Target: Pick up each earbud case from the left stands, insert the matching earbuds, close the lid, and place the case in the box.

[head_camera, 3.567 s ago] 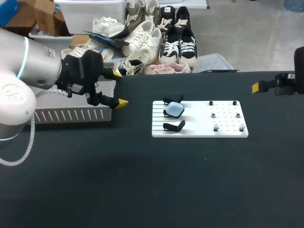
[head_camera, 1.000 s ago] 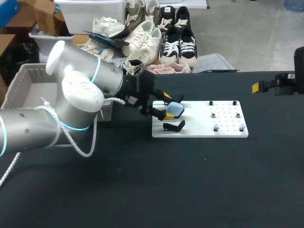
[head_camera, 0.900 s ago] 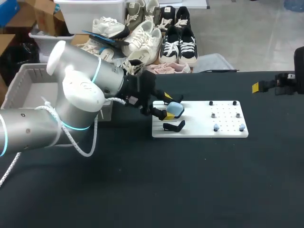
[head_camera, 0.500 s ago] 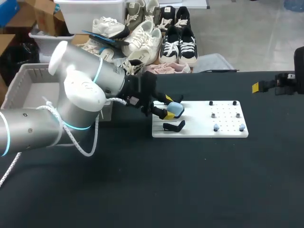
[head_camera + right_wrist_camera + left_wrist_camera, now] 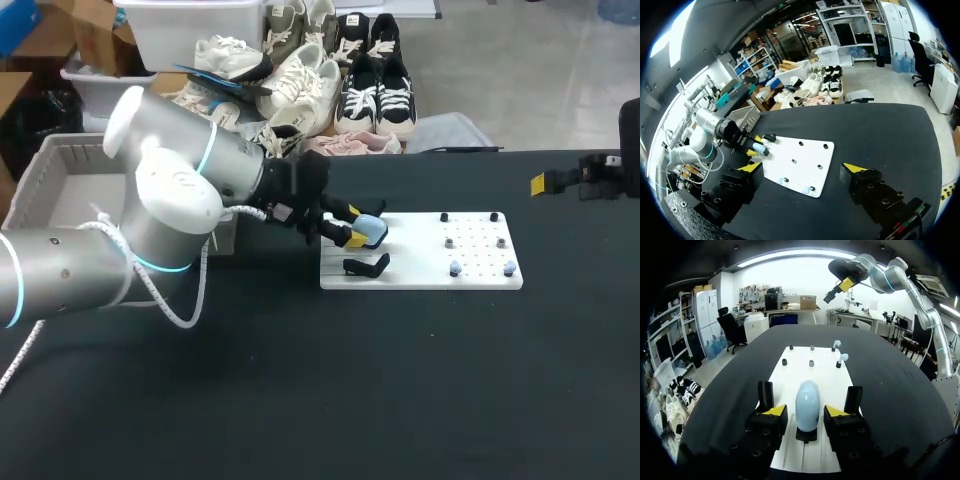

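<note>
**Left tool straddles the blue case on the white board**

Your left tool (image 5: 805,411) is at the left end of the white board (image 5: 480,255). Its fingers are apart, either side of the pale blue earbud case (image 5: 371,231), with gaps showing. The case sits on the board's middle stand. Your right tool (image 5: 802,169), fingers spread wide, hangs well right of the board.

**Earbud case** (image 5: 370,231): pale blue, rounded, lid shut, set upright on mid stand (image 5: 807,434) of 3 black stands at left end of white board (image 5: 420,255).
**Lower stand** (image 5: 366,266): black V-cradle, just beside case.
**Earbuds:** 2 pale blue (image 5: 455,268) in near row on board's right half; 4 empty pegs in the rows behind.
**Box** (image 5: 45,160): pale slatted crate at table's far left.
</note>
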